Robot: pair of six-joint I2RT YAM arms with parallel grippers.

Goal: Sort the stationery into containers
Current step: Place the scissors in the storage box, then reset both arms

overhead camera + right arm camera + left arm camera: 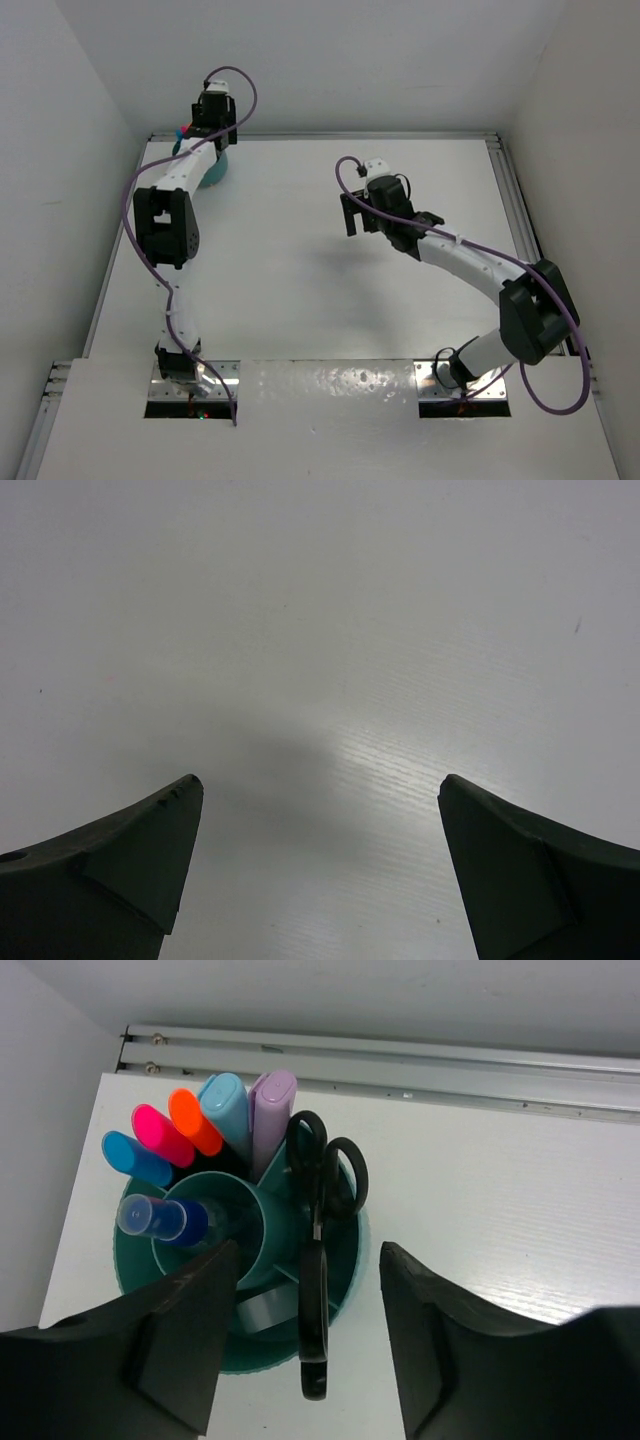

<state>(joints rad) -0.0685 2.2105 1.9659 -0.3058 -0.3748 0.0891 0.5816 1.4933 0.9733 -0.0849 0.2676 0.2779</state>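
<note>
The round teal organiser cup (pixel 345 1260) stands in the table's far left corner; in the top view it (pixel 216 172) is mostly hidden under my left arm. It holds light-blue (pixel 135 1158), pink (pixel 160 1135), orange (pixel 192 1120), pale-blue (pixel 228 1105) and lilac (pixel 272 1100) markers, and a clear-capped blue one (pixel 160 1218) in its centre tube. The black-handled scissors (pixel 322 1165) lie across the cup, their dark tip overhanging the near rim. My left gripper (pixel 310 1255) is open and empty just above the cup. My right gripper (pixel 320 785) is open and empty over bare table.
A metal rail (pixel 400 1065) and the white back wall run just behind the cup; the left wall is close beside it. A grey piece (pixel 265 1305) lies in a near compartment. My right gripper (pixel 350 215) hovers mid-table, right of centre.
</note>
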